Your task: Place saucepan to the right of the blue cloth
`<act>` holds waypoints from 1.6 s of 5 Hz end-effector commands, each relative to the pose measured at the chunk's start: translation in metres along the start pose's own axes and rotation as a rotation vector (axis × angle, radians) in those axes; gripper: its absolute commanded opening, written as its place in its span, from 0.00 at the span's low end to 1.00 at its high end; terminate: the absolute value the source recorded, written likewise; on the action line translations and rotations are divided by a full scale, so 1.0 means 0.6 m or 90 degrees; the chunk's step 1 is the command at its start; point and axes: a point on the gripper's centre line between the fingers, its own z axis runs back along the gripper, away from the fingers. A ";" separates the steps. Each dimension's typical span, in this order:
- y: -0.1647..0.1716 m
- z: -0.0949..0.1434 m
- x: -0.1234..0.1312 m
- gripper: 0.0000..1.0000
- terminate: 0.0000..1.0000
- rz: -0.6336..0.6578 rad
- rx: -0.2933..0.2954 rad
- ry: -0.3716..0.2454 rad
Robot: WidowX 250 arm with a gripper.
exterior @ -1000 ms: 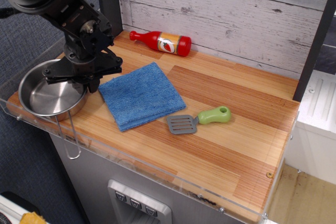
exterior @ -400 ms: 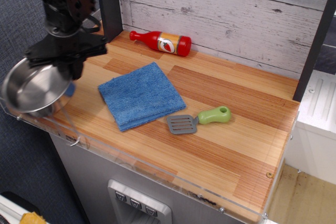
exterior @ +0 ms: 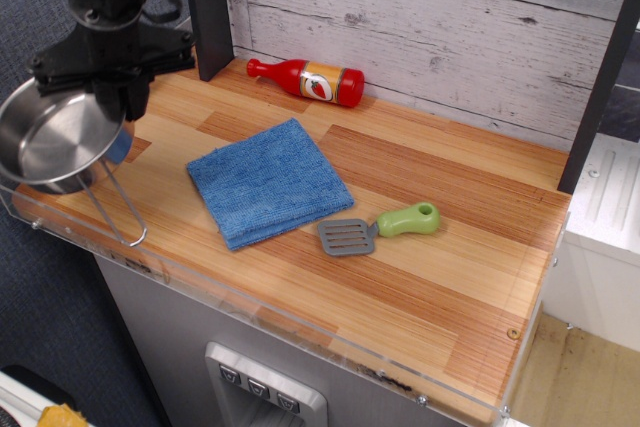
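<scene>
The shiny steel saucepan (exterior: 55, 137) hangs in the air at the far left, tilted, above the table's left end. Its thin wire-loop handle (exterior: 120, 212) points down toward the front edge. My gripper (exterior: 112, 102) is shut on the pan's right rim and holds it up. The blue cloth (exterior: 268, 181) lies flat on the wooden table to the right of the pan, apart from it. The gripper's fingertips show in front of the pan's rim.
A grey spatula with a green handle (exterior: 378, 227) lies just right of the cloth. A red sauce bottle (exterior: 310, 79) lies on its side by the back wall. A clear plastic rim (exterior: 300, 322) edges the wooden tabletop (exterior: 450, 277). A dark post (exterior: 205, 7) stands behind the gripper.
The gripper has lifted the saucepan off the table and carried it up and to the left. The pan now tilts and its handle swings below it.
</scene>
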 end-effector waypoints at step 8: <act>-0.356 0.048 -0.087 0.00 0.00 -0.158 -0.131 -0.008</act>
